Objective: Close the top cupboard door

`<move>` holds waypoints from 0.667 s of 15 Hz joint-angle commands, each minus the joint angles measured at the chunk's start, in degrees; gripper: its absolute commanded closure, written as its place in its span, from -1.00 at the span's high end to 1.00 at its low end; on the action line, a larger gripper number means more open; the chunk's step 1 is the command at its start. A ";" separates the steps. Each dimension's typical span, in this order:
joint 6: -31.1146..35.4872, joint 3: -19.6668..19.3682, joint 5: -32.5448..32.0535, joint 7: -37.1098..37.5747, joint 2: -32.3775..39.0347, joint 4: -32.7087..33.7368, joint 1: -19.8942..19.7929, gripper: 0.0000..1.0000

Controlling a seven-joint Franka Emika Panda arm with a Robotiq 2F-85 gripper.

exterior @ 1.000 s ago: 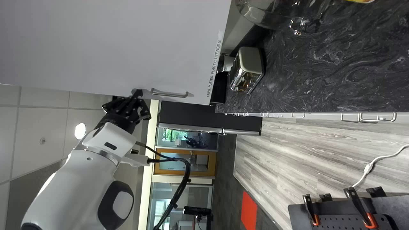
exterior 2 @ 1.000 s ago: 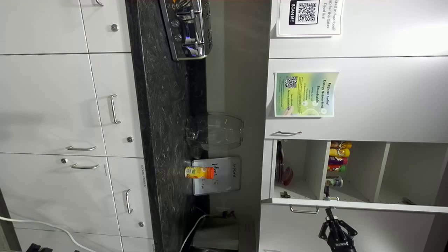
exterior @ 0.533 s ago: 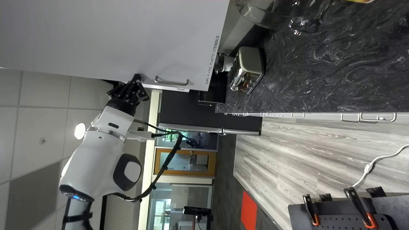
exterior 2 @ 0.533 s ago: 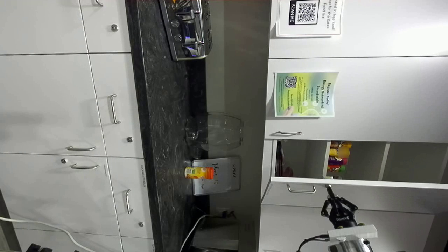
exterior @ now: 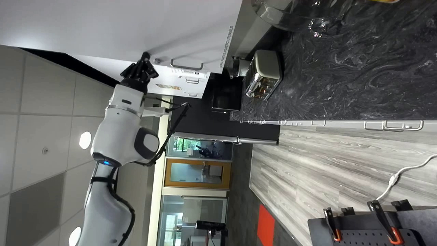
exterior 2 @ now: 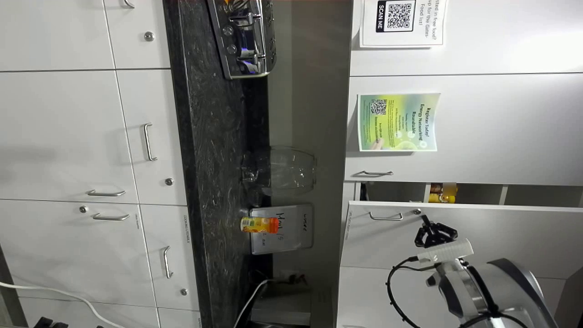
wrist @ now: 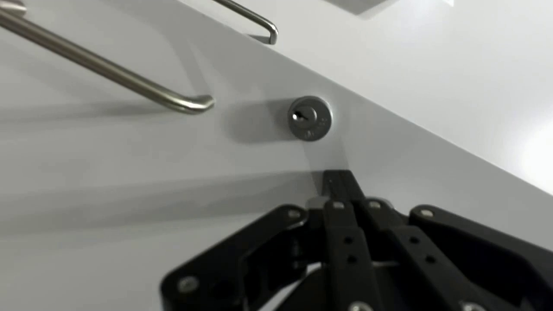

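Observation:
The top cupboard door is a plain white panel, seen in both exterior views and in the wrist view. It stands partly open; a narrow gap between its edge and the neighbouring door shows shelves and yellow bottles. Its silver bar handle and round lock are near the free edge. My gripper is shut and empty, fingertips together, at the door's outer face beside the lock. The tips appear to touch the panel. The gripper also shows in both exterior views.
A neighbouring white door with a green flyer is flat beside the gap. Below are a dark counter, a toaster, a glass dispenser, an orange-capped bottle and a small whiteboard.
The door has swung toward the cupboard and the gap has narrowed a lot, hiding most of the shelves. My gripper and arm have moved with it, staying at its outer face.

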 commanded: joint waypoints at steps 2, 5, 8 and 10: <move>0.23 -4.53 0.29 0.21 15.47 16.38 1.63 -1.00; -0.47 -5.23 -0.33 2.02 22.38 22.70 0.01 -1.00; -0.70 -6.24 -0.73 2.94 26.88 27.11 -1.00 -1.00; -0.35 -0.54 -4.64 6.31 28.79 28.66 -7.58 -1.00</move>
